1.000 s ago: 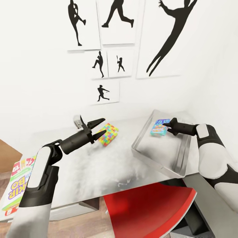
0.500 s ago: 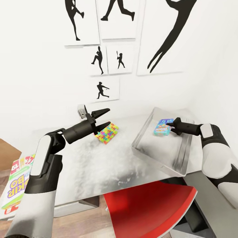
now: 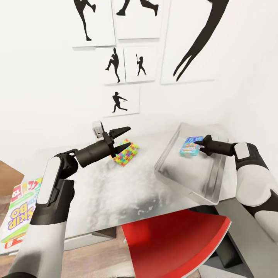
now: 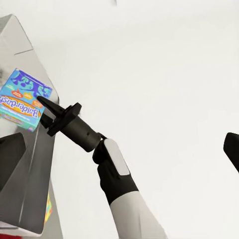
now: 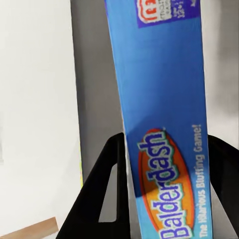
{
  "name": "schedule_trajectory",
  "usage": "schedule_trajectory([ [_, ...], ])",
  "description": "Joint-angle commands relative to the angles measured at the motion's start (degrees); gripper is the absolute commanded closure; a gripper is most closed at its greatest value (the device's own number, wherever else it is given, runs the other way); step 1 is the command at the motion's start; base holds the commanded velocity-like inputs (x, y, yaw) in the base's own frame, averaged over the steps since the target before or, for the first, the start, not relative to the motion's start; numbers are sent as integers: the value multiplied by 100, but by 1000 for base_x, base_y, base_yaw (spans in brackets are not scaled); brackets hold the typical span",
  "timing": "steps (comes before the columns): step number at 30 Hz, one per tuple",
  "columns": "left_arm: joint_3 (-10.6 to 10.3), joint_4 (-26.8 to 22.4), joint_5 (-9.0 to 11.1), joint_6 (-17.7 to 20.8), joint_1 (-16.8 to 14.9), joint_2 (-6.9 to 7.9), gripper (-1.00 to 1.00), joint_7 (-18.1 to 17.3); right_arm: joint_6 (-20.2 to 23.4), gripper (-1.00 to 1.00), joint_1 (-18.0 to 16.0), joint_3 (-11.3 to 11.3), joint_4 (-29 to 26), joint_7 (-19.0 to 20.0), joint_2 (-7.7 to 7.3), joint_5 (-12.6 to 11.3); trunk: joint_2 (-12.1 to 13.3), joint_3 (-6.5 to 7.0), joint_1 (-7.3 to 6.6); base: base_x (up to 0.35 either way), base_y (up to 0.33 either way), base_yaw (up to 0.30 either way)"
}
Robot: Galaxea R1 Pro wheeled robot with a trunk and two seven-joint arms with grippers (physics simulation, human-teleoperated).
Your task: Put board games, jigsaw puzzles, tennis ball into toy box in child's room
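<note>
A small blue board game (image 3: pixel 191 146) hangs upright over the far part of the light grey toy box (image 3: pixel 185 181), pinched in my right gripper (image 3: pixel 197 144), which is shut on it. In the right wrist view the blue "Balderdash" box (image 5: pixel 164 124) stands between the black fingers (image 5: pixel 99 199). My left gripper (image 3: pixel 129 136) is open, just above and left of a multicolour jigsaw puzzle (image 3: pixel 125 153) on the table (image 3: pixel 116 193). From the left wrist view I see the blue board game (image 4: pixel 20 99) and toy box wall (image 4: pixel 25 174). The red-green-yellow Skip-Bo board game (image 3: pixel 17 216) lies low at the far left.
A red chair (image 3: pixel 173 243) is tucked under the table's front edge. The white wall with black baseball-player prints (image 3: pixel 119 102) rises just behind the table. A darker grey tabletop (image 3: pixel 247 235) joins on at the right under my right arm.
The head view has shifted a little, so the prints sit higher. My left gripper has risen and moved right, over the puzzle. My right gripper still holds the blue game over the toy box.
</note>
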Motion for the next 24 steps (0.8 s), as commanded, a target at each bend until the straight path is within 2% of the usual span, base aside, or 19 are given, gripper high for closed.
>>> schedule_trajectory([
  [1, 4, -3, 60, 12, -5, -3, -100, 60, 30, 100, -8, -27, -1, -2, 1, 13, -11, -19, 3, 0, 0, 0],
  [24, -26, 14, 65, 11, -154, -81, -100, 82, 30, 100, -402, -27, 23, -11, 7, 22, -11, -233, 3, 0, 0, 0],
])
